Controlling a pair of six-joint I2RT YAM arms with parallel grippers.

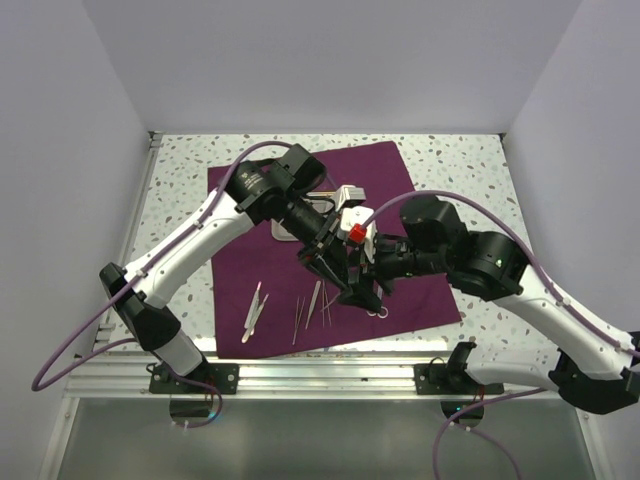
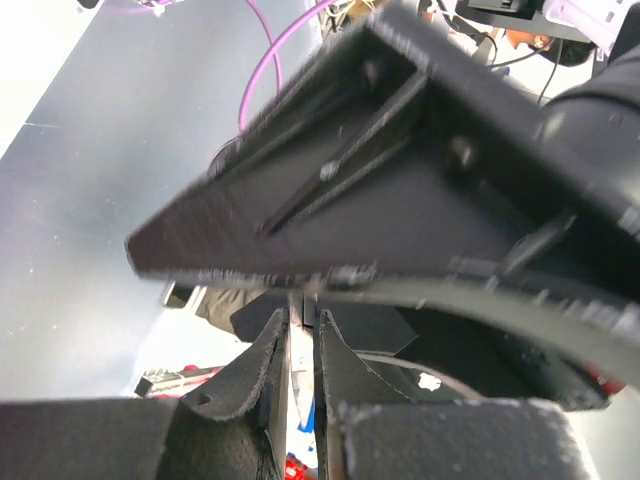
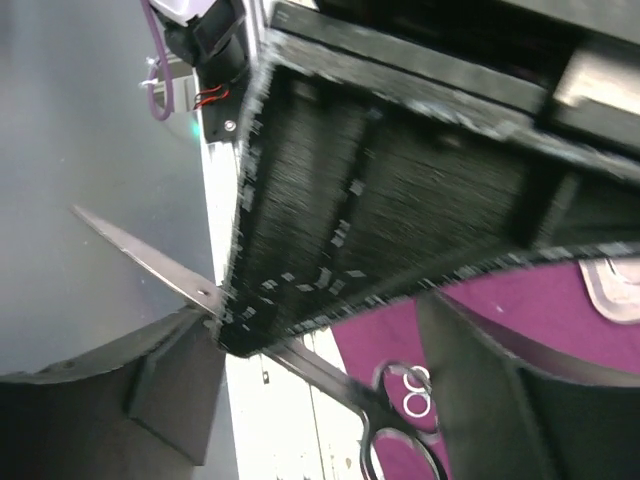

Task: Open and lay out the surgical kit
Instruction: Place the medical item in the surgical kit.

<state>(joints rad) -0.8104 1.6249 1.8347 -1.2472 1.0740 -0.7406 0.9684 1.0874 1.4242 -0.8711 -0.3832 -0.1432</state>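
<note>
The surgical kit's plum cloth [image 1: 420, 300] lies spread flat on the table. On it are tweezers [image 1: 256, 308] and thin probes [image 1: 312, 306]. A steel tray [image 1: 349, 194] shows behind the arms, partly hidden. My left gripper [image 1: 345, 282] is shut on the blade of the ring-handled scissors [image 2: 296, 365], held above the cloth. In the right wrist view the scissors [image 3: 330, 375] run from blade tip at left to rings low down. My right gripper [image 3: 320, 350] stands open with its fingers either side of the scissors and the left gripper's finger [image 3: 400, 190].
The two arms meet over the cloth's front middle. An aluminium rail [image 1: 320, 375] runs along the near table edge. White walls close the table on three sides. Speckled tabletop [image 1: 470, 165] shows around the cloth.
</note>
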